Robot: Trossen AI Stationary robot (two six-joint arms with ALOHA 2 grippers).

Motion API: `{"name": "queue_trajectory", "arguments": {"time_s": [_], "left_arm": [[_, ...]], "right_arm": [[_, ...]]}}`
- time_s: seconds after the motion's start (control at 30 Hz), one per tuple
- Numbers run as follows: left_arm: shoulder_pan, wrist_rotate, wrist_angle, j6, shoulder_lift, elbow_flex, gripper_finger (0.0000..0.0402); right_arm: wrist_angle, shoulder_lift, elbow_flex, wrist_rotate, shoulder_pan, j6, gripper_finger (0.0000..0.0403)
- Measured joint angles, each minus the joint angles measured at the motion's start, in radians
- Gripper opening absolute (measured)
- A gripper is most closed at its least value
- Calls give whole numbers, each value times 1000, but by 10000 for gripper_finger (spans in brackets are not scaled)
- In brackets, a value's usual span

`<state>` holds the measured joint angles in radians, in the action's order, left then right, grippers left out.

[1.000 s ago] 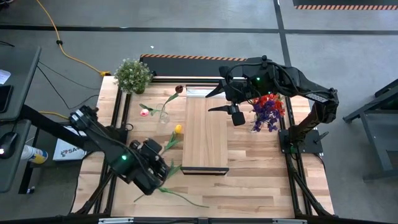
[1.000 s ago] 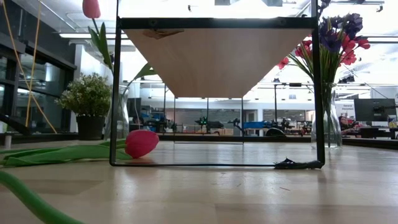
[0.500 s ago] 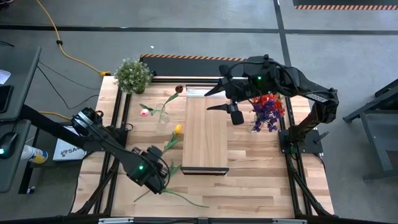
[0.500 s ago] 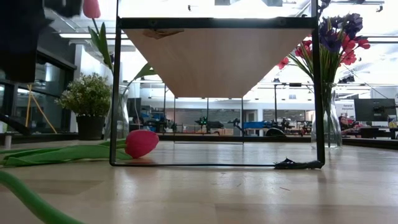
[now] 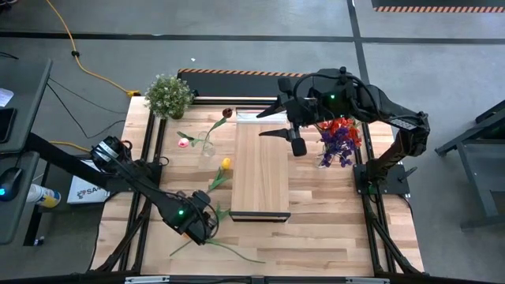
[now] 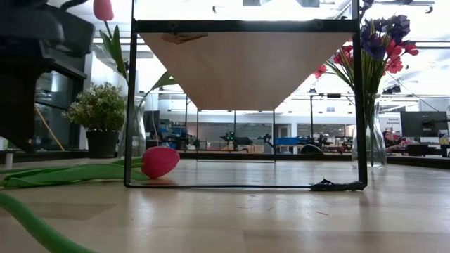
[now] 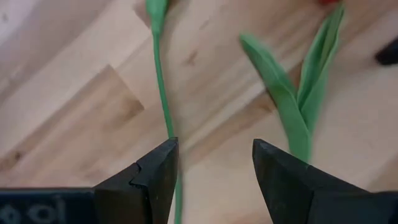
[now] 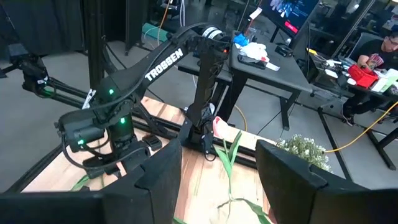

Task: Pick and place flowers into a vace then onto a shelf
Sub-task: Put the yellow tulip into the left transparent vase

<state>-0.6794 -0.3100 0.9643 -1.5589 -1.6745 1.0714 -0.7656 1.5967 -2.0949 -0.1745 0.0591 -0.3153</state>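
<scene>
Near the table's front-left, the left gripper [image 5: 207, 229] hangs low over a loose flower stem [image 7: 163, 93] lying on the planks, jaws apart, nothing between them; a leafy stem [image 7: 297, 106] lies just beside; over the shelf's [image 5: 261, 170] far end the right gripper [image 5: 268, 125] hovers, jaws apart and empty; a vase with red and purple flowers [image 5: 339, 140] stands right of the shelf; a second vase [image 5: 208, 148] with pink and maroon flowers stands left of it; a yellow flower [image 5: 226, 164] lies beside the shelf's left edge.

White "TROSSEN" lettering along the left arm [image 8: 163, 65] link, partial "SA" on a floor box [image 5: 83, 190]
</scene>
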Motion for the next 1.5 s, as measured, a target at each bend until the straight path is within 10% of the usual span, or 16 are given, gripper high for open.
{"name": "queue_trajectory", "arguments": {"time_s": [1.03, 1.5], "left_arm": [[96, -45, 42, 165, 0, -34, 239], [193, 38, -237, 227, 6, -194, 239]], "right_arm": [[23, 0, 0, 0, -1, 54, 195], [9, 0, 0, 0, -1, 45, 195]]}}
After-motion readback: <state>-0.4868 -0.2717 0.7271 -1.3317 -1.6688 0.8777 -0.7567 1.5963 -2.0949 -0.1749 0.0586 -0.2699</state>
